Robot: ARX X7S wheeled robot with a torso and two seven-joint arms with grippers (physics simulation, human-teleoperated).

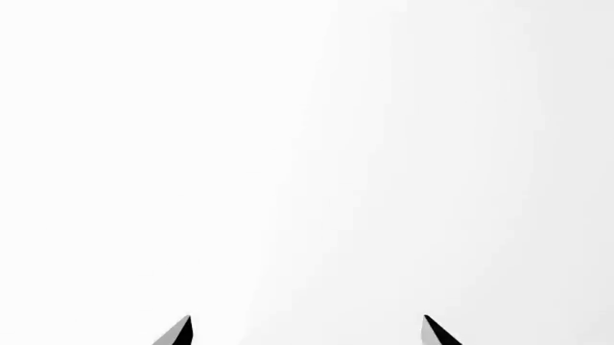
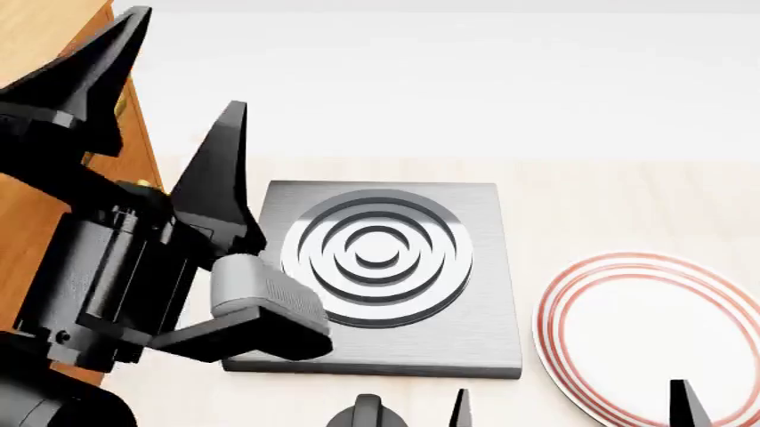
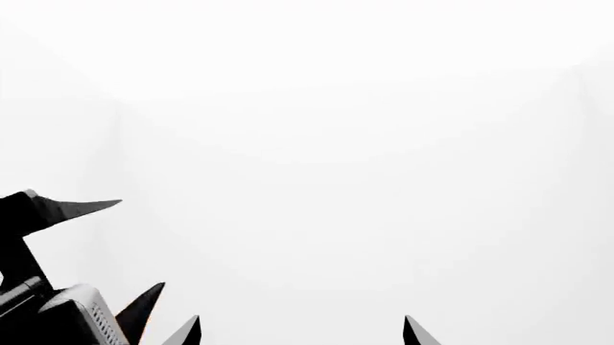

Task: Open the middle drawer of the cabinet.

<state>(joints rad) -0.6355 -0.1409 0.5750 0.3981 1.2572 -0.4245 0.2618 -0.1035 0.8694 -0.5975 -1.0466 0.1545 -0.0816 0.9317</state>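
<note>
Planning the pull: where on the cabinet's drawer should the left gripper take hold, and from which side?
The brass bar handle, barely showing past the left gripper on the cabinet. It juts from the front, so approach that face squarely, open jaws straddling the bar. Which drawer it belongs to is hidden.

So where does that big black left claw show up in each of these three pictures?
Head view: the left gripper fills the left side, its fingers raised beside the wooden cabinet.
Left wrist view: only its two fingertips poke in at the lower edge, against plain white.
Right wrist view: it sits in the lower left corner.
Shared landmark: the grey camera box on that arm, also in the right wrist view.
</note>
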